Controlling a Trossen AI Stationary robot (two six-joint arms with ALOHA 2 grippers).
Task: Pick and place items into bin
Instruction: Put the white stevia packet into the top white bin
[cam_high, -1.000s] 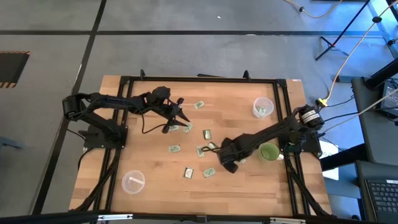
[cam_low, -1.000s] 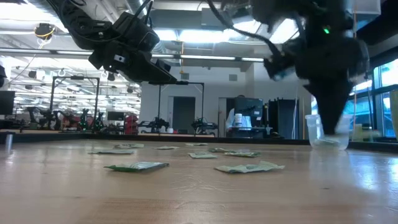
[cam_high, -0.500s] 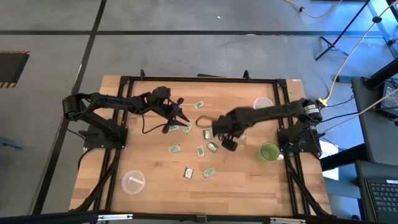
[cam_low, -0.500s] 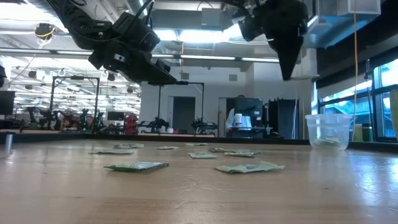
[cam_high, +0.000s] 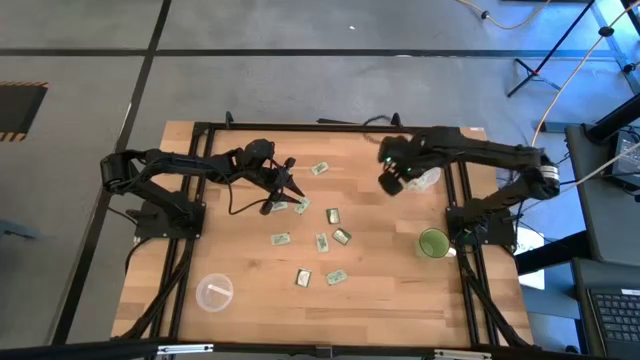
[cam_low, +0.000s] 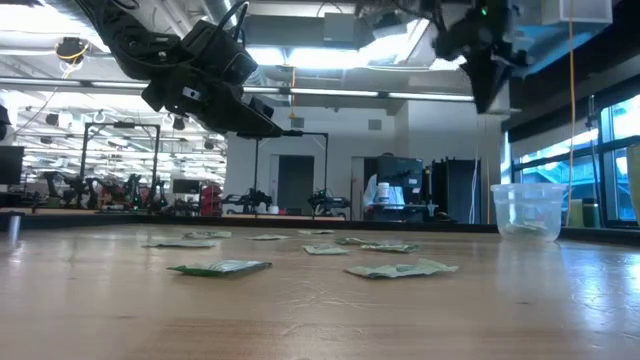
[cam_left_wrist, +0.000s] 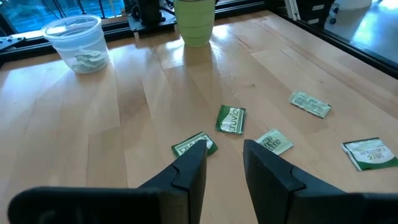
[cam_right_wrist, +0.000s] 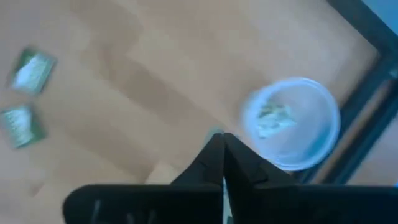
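While I am carrying a small pale-green flat packet (cam_right_wrist: 216, 134) pinched in the right gripper (cam_high: 390, 183), I am centring over the clear plastic cup (cam_high: 424, 172). Left gripper (cam_left_wrist: 224, 163) is hovering, fingers spread.

Whether the right tool (cam_right_wrist: 222, 163) pinches a packet cannot be told; its fingertips look blurred together.

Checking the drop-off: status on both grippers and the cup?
Right gripper shut, raised beside the clear cup, what it holds not visible. Left gripper open, hovering over loose packets. Cup already holds packets. Nothing in the way.
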